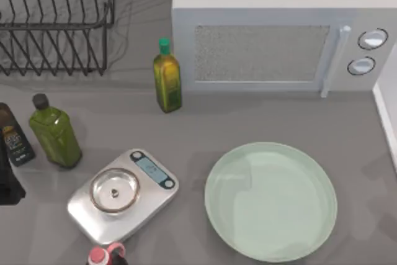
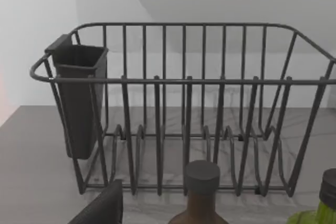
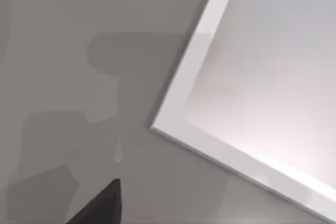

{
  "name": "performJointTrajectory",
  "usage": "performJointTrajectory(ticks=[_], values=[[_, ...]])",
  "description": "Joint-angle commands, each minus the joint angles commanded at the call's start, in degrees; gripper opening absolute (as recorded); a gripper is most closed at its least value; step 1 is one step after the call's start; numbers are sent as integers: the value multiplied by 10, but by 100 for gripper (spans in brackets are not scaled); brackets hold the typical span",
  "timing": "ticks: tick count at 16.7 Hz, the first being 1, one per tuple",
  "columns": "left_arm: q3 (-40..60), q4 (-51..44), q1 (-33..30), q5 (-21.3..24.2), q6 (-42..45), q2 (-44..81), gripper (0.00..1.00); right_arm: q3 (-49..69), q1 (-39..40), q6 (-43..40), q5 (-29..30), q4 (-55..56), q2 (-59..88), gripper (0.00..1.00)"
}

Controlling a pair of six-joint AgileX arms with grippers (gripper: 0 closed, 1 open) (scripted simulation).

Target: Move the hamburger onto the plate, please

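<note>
1. At the table's (image 1: 205,122) near edge, left of centre, stands a bottle with a red-and-pink top (image 1: 105,256), just beside the near corner of the kitchen scale (image 1: 152,178).
2. The scale lies flat with its long axis on a diagonal, its display toward the far right. Its small steel dish (image 1: 115,190) sits over the near-left half.
3. The plate (image 1: 271,200) lies flat and face up right of the scale, apart from it. Being round, it has no long axis, and its shallow rim runs unbroken all the way round.
4. Where the hamburger is, I cannot tell.
5. The left gripper (image 1: 8,181) is at the table's left edge, level with the scale. Whether it is parted or closed cannot be told.
6. The right gripper (image 3: 100,205) hangs over bare grey table beside a white panel (image 3: 252,93). Its state cannot be told either.
7. Farther back on the left stand a squat green bottle (image 1: 56,138) and a dark bottle (image 1: 13,138), close together.
8. A slim olive-oil bottle (image 1: 167,79) stands upright in front of the microwave's (image 1: 279,35) left corner.
9. At the far left sits a dark wire dish rack (image 1: 56,23), with a dark cutlery cup (image 2: 79,98) hung on one end.
10. The surface is plain matte grey and the wall behind is pale.
</note>
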Motion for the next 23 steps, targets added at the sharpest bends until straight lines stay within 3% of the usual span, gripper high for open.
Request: performJointTrajectory(ticks=[6,11,18,23], values=[[0,0,0,0,0,0,100,141,7,-193,0,-191,259,100],[0,0,0,0,0,0,100,211,10,-283,1,-276,376,100],[0,0,0,0,0,0,100,209,9,-289,1,-272,387,100],[0,0,0,0,0,0,100,151,11,-287,1,-150,445,100]])
